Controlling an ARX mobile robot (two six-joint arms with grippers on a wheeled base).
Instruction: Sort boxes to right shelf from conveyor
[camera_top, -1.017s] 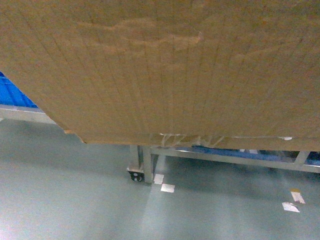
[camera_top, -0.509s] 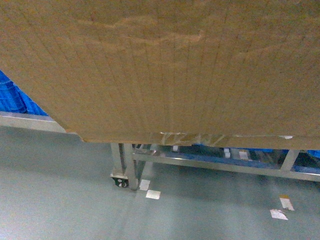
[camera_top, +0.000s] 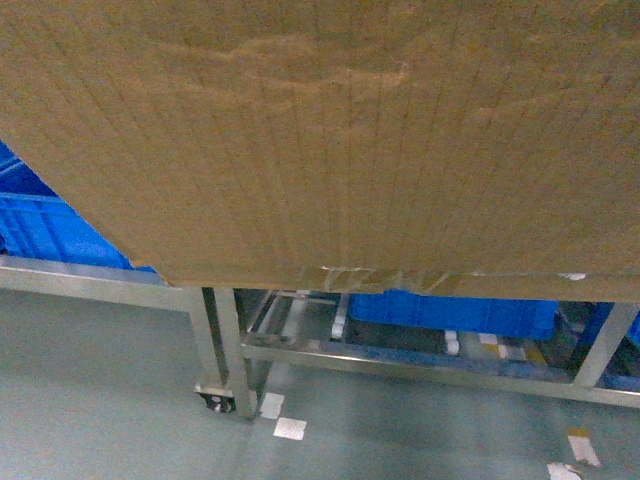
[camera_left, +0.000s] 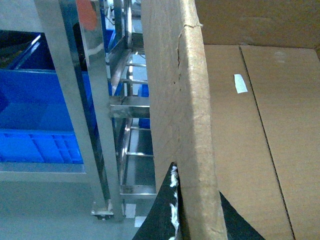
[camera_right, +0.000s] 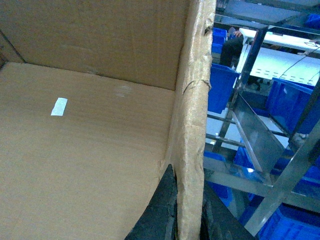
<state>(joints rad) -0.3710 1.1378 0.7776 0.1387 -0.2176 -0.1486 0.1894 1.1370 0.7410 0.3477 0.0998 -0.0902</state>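
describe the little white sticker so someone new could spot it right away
Start at the big brown cardboard box that both grippers hold by its walls. Look inside, on its flat floor panel: the white sticker is a small pale rectangle, the only mark on otherwise plain brown cardboard.

Left gripper (camera_left: 189, 210): clamped on the left wall of the cardboard box (camera_top: 330, 140), one dark finger (camera_left: 160, 215) outside the wall with a pale strip along its inner face, the other inside as a dark wedge, wall edge running up between them. Right gripper (camera_right: 189, 210): clamped likewise on the opposite wall, one dark finger (camera_right: 160, 212) inside, the other outside. Neither arm visible from the head camera, both hidden behind the held carton.
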